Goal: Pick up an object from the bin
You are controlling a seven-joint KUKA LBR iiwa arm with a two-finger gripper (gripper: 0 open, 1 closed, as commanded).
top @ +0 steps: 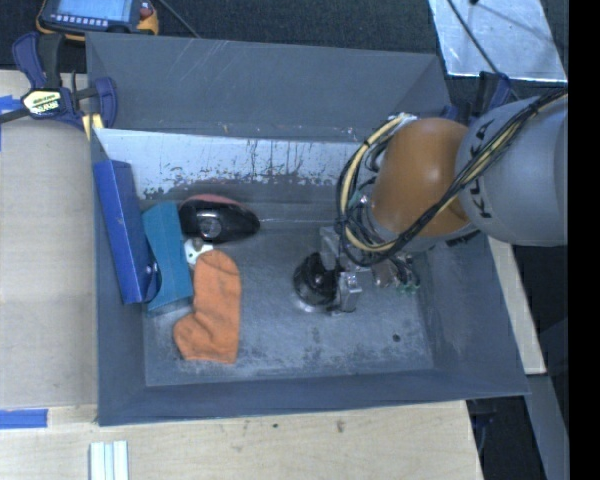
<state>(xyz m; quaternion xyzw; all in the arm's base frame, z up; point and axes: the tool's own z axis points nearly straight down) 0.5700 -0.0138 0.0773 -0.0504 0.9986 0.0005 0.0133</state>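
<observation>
Gripper [338, 293] low over floor of grey bin [280, 373], right of centre, just beside small black round object [311, 280]; spread and any grasp impossible to tell. Well apart leftward: orange cloth [213, 313].

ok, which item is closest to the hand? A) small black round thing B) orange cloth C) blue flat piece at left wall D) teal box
A: the small black round thing lies right beside the hand; the other three lie well off toward the view's left.
</observation>
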